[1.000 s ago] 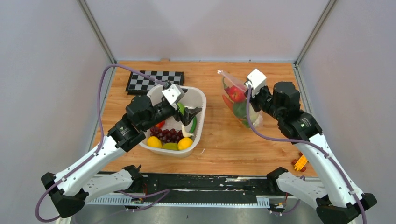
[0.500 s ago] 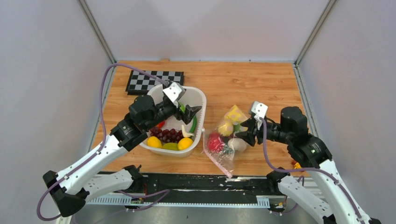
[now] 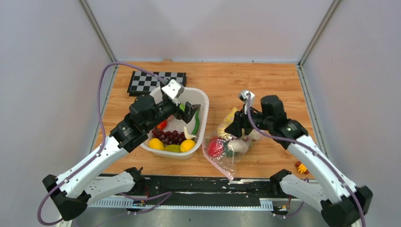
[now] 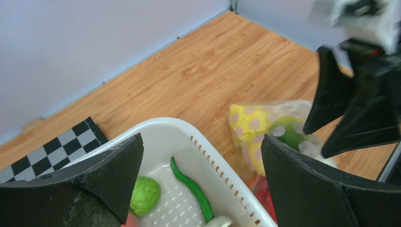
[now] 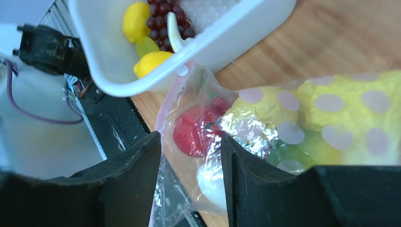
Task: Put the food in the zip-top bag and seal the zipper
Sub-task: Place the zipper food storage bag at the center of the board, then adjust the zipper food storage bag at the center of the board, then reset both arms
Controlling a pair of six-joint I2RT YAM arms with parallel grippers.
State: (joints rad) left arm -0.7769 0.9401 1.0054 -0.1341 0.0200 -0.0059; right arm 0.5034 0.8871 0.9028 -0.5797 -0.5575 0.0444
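Observation:
The zip-top bag (image 3: 226,158) lies on the table just right of the white basket (image 3: 204,101), holding a red tomato (image 3: 216,147), white garlic (image 3: 239,145) and the yellow cabbage (image 3: 229,119). Its pink zipper (image 3: 215,163) runs along the near left edge. My right gripper (image 3: 234,128) hovers half open over the bag's (image 5: 208,94) contents, jaws apart and gripping nothing (image 5: 190,137). My left gripper (image 3: 189,111) hangs wide open above the basket (image 4: 156,125). More food sits in the basket: lemons (image 3: 187,145), grapes (image 3: 171,137), a green chili (image 4: 191,187) and a lime (image 4: 144,195).
A black-and-white checkerboard (image 3: 156,81) lies at the back left behind the basket. A small orange toy (image 3: 301,166) sits by the front right edge. Grey walls close the table on three sides.
The right gripper carried the bag from the back of the table to the front beside the basket and let go. The bag now lies flat. The left arm barely shifted.

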